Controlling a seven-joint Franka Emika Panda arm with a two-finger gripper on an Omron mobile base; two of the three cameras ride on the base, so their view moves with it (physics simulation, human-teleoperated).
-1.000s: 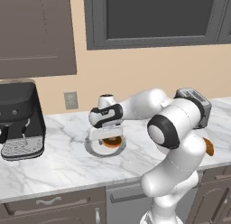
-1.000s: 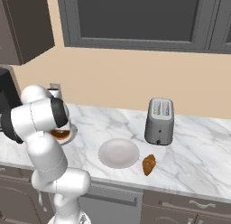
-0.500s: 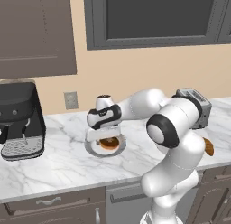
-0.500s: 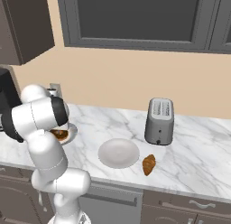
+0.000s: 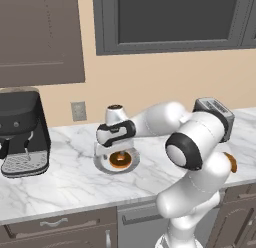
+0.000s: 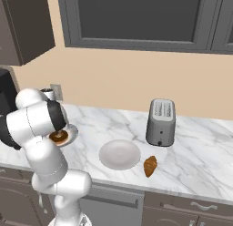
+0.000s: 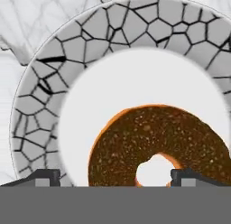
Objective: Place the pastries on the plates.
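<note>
The chocolate-glazed doughnut lies on the white plate with the grey patterned rim, toward one side of its white centre. My gripper hangs straight above it, open, its two tips spread wide; one tip stands over the ring beside its hole, the other over bare plate. From the left base view the gripper hovers just over the doughnut and the patterned plate. The plain white plate sits bare at mid-counter. The croissant lies on the marble to its right, near the front edge.
A silver toaster stands behind the croissant. A black coffee machine occupies the counter's left end, and a wall outlet sits behind the patterned plate. My own arm arches over the counter between the two plates.
The hand has shifted only slightly above the patterned plate. The doughnut was held just above the plate earlier and now lies on it.
</note>
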